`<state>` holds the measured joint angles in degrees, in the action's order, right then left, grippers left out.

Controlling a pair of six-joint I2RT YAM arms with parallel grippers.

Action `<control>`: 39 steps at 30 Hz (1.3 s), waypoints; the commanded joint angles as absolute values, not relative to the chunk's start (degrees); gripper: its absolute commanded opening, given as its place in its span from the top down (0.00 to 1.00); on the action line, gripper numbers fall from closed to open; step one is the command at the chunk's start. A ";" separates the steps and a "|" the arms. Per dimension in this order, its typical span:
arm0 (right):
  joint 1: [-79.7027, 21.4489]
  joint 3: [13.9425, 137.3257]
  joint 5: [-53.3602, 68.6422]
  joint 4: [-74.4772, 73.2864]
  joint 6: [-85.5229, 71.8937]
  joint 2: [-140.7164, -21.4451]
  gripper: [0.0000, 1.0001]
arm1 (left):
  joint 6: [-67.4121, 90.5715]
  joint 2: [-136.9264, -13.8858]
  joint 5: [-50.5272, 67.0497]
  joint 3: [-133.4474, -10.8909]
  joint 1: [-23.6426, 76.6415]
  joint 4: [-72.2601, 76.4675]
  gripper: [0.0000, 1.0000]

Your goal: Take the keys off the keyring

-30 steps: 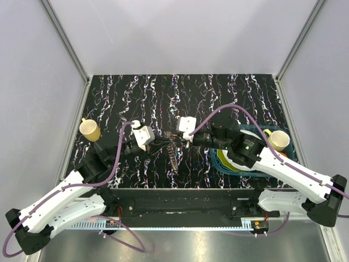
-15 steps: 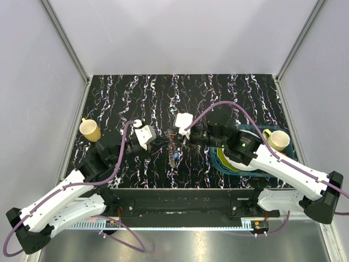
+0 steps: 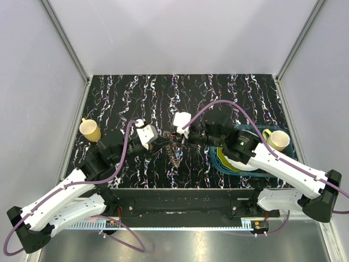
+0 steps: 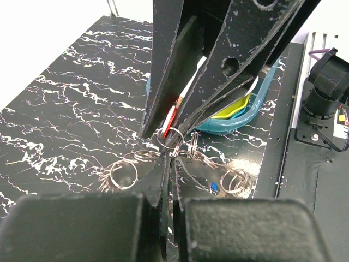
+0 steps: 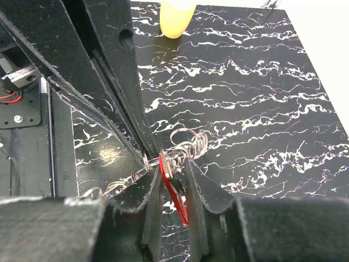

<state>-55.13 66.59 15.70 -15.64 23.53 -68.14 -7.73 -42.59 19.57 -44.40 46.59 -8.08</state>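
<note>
Top external: black, white-veined surface [image 3: 229, 93] boxed by pale grey walls [image 3: 180, 38], with the keyring [image 3: 174, 154] at mid-surface. Left wrist: left claw [image 4: 166, 164] clamps the keyring's silvery wire loops. Right wrist: right claw [image 5: 173, 174] straddles the flat red key [image 5: 175, 199].

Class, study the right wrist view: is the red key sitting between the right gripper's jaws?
Yes, the red key shows edge-on in the narrow gap between the right gripper jaws, which stand part open around it.

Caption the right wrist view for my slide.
Right pincer straddles the red key while the left pincer holds the keyring over the black marbled table.
</note>
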 commanded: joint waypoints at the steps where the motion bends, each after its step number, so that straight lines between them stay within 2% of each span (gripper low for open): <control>1: -56.16 69.52 18.02 -11.95 23.20 -68.38 0.74 | -8.61 -43.24 19.77 -45.70 46.93 -5.36 1.00; 6: -56.16 70.13 17.75 -12.39 22.85 -69.52 0.87 | -8.26 -43.24 20.65 -45.53 46.93 -4.83 1.00; 7: -56.16 70.40 17.67 -12.48 22.50 -70.13 0.87 | -8.17 -43.16 20.92 -45.44 47.02 -4.75 1.00; 9: -56.16 71.19 17.49 -12.39 21.19 -70.75 0.81 | -7.91 -43.16 21.70 -45.35 46.93 -4.31 1.00; 15: -56.43 72.60 17.14 -12.31 19.95 -72.60 0.81 | -7.30 -43.15 23.38 -44.74 46.93 -3.08 1.00; 29: -56.95 70.93 18.28 -12.13 21.97 -71.72 0.66 | -6.77 -42.19 23.99 -43.86 46.93 -1.67 1.00; 30: -56.95 70.49 18.37 -12.30 22.49 -71.37 0.69 | -6.77 -42.27 24.08 -43.77 46.93 -1.67 1.00; 32: -56.95 70.49 19.25 -13.27 23.90 -70.84 0.82 | -6.77 -42.28 24.17 -43.86 46.93 -1.67 1.00; 33: -56.95 70.66 19.16 -13.36 23.91 -70.93 0.94 | -6.77 -42.36 24.17 -43.86 46.93 -1.58 1.00; 35: -56.95 71.10 19.25 -13.88 23.82 -71.19 0.99 | -6.68 -42.36 24.34 -43.86 46.93 -1.58 1.00; 36: -56.95 71.10 19.42 -13.89 23.82 -71.19 0.97 | -6.68 -42.62 24.43 -43.86 46.93 -1.58 1.00; 37: -56.95 71.10 19.34 -13.80 23.91 -71.19 0.82 | -6.59 -42.54 24.52 -43.86 46.93 -1.58 1.00; 38: -56.95 70.93 19.16 -13.80 24.08 -71.10 0.73 | -6.59 -42.63 24.52 -43.94 46.93 -1.58 1.00; 39: -56.95 70.84 18.99 -13.89 24.26 -71.02 0.70 | -6.59 -42.45 24.52 -43.95 46.93 -1.50 1.00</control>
<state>-55.61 69.67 15.97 -19.88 24.64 -71.90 -7.03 -42.46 20.29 -43.46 46.02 -8.78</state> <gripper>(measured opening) 0.229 0.005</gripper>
